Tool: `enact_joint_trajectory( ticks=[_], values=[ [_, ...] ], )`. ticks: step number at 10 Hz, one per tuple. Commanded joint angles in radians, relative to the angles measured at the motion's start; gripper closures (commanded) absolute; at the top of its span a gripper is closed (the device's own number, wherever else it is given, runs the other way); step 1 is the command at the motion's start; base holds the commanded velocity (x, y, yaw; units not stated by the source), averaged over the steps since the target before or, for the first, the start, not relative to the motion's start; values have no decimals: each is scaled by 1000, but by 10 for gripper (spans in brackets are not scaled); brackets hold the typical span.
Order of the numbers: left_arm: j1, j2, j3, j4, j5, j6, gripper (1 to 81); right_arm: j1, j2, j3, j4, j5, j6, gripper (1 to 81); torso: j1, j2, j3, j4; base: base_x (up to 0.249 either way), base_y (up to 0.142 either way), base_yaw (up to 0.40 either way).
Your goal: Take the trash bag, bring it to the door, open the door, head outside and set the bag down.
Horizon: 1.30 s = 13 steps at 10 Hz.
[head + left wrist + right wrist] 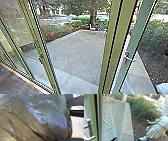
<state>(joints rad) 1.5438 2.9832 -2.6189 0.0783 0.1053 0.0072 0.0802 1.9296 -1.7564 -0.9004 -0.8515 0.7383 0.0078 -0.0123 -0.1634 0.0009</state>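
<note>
While the sun falls on the yard outside, it's the paving [75,52] that takes the biggest share: pale slabs, joints running in a slanting grid, with a smoother band of larger slabs close to the glass. Next up, the glass wall [42,52], tall panes in green frames crossing right in front of the robot. Down at the lower left of the head view lies the floor [15,82] inside, a dull brown-grey. Beyond the paving there's a tree [93,16], and over on the right a leafy hedge [144,107] behind brown soil [139,126]. Here's the door [136,40], glass in a blue-green frame; how far open, I can't tell. A pale draped statue [157,126] stands beside the soil. And the bag [37,112]! Crinkled, shiny, see-through film, right up close at the left wrist. Either end effector, wide, narrow or holding, I can't tell. Smallest, the door's metal handle [129,59].
</note>
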Motion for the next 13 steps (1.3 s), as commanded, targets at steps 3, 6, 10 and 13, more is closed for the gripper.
enact_joint_trajectory(
  ticks=[3,6,10,13],
  values=[
    [-23,10,7,-2,85,7,811,141,-33,-129,-181,20,-145,10,0,0,0,0,0,0,0],
    [-23,11,7,-2,85,7,811,111,-47,-198,-207,63,-163,10,0,0,0,0,0,0,0],
    [-24,16,5,5,85,7,811,78,-44,-256,238,29,-162,10,0,0,0,0,0,0,0],
    [-24,17,5,8,85,8,811,13,-30,-250,646,-112,-168,10,0,0,0,0,0,0,0]
  ],
)
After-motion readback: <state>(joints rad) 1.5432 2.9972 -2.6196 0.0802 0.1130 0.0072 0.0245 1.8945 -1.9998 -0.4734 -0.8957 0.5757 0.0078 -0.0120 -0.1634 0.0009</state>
